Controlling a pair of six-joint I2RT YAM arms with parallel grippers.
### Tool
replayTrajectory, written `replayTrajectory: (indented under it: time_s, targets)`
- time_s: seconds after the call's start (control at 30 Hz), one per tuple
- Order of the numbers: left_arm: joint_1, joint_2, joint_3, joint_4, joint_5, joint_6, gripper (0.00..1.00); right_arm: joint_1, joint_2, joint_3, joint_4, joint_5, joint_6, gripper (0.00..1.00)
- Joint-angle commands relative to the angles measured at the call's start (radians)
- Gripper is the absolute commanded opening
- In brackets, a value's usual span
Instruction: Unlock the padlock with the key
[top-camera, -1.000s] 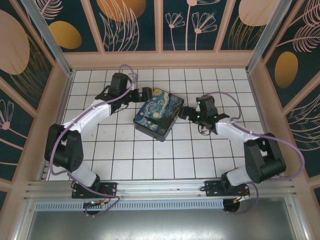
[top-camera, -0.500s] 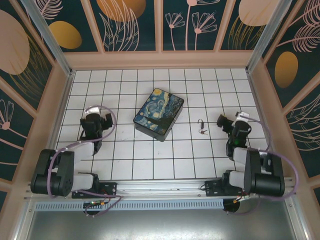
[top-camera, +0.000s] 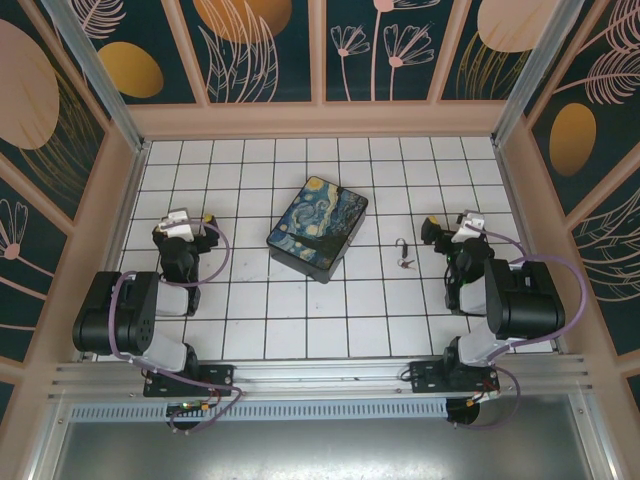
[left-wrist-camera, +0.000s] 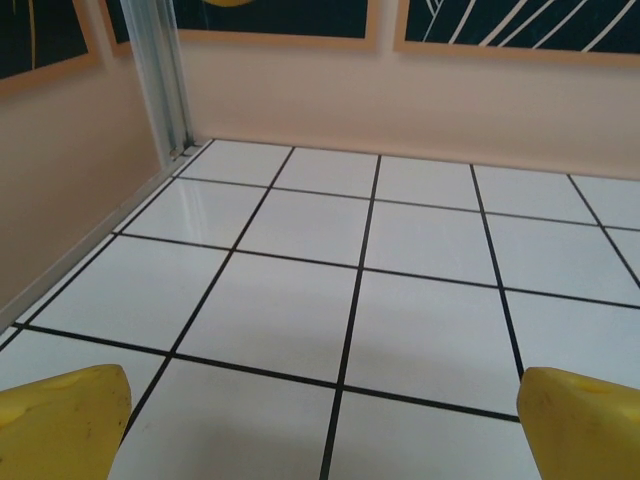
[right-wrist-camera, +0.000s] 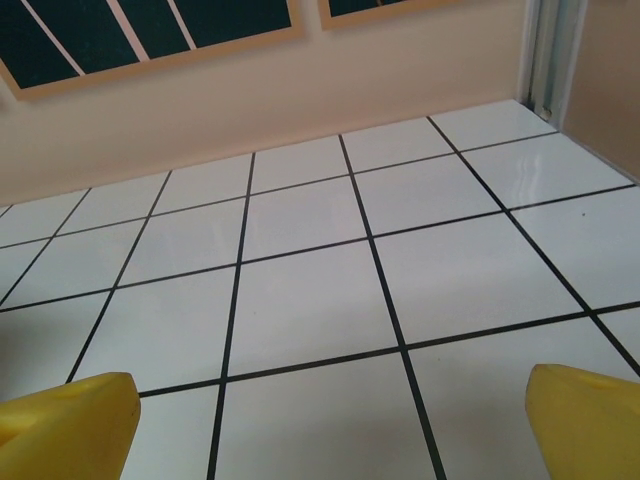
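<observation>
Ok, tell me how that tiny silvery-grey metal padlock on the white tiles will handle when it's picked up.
The tiny silvery-grey metal padlock looks small against one glossy white tile, so probably light and apt to slide when nudged. Lying flat, it should not roll. The thin brownish key right beside it could be dragged along.

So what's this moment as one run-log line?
left end effector: open, empty | right end effector: open, empty | padlock, key: on tiles, untouched

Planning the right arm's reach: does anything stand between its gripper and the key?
Nothing visible. Bare tiles lie between the right gripper and the key; the padlock sits beside the key, the box farther left.
</observation>
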Motion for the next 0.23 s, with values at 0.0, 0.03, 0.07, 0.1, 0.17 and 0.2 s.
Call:
replayTrajectory:
  time_s: [0.0,0.03,0.07,0.1,0.17,0.2]
  targets:
    - [0.001,0.007,0.008,0.055,0.039,0.011,0.99,0.006,0.005,0.012,0.056,-0.001,-0.02,0.99]
    - [0.001,0.007,0.015,0.042,0.044,0.013,0.99,0.006,0.004,0.013,0.058,0.0,-0.021,0.99]
    - [0.001,0.009,0.017,0.04,0.043,0.012,0.99,0.006,0.004,0.012,0.056,0.001,-0.021,0.99]
    - [0.0,0.008,0.016,0.042,0.044,0.011,0.99,0.007,0.005,0.011,0.056,0.003,-0.021,0.99]
    - [0.0,0.001,0.005,0.055,0.043,0.012,0.99,0.008,0.004,0.012,0.055,0.003,-0.021,0.99]
    - [0.001,-0.001,0.001,0.063,0.044,0.013,0.99,0.007,0.005,0.012,0.055,0.003,-0.021,0.99]
